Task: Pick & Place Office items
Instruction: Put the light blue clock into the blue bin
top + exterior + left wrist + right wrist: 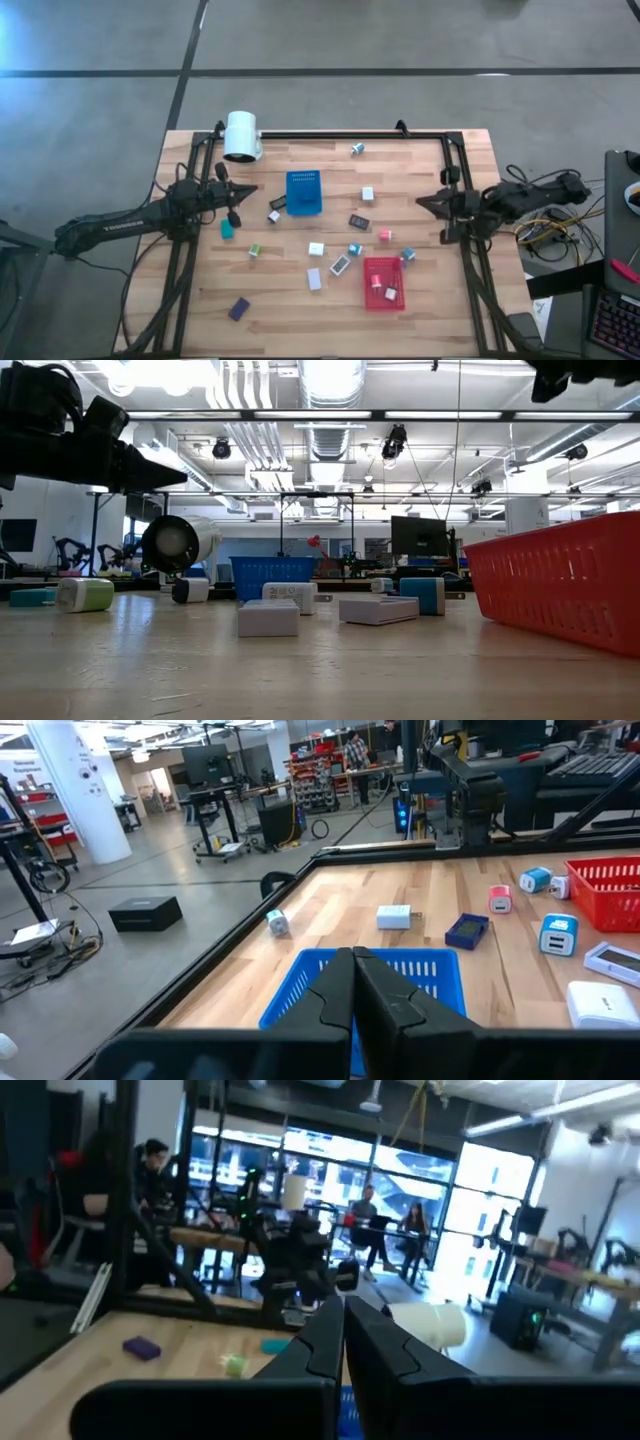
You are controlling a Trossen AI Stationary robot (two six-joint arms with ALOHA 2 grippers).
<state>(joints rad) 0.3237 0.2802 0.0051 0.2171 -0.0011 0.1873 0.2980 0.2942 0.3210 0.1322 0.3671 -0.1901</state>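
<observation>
Barely begun: two office items (390, 295) inside the red tray (384, 268), blue tray (303, 181) seemingly empty, a dozen more scattered across the tabletop (280, 310); left tool (236, 217) and right tool (420, 199) pinched shut, holding nothing.

Arms: two slim, dark, jointed arms, matte black from base to tip.
Left arm (140, 215): small white lettering along the long segment behind its claw; thin black cables run beside it.
Right arm (520, 198): bulkier black housings behind its claw, black cables looping off the rear.
Left gripper (352, 982): two black, angular, wedge-shaped fingers above a broad flat black bar.
Right gripper (340, 1342): same black tapered fingers and bar.
</observation>
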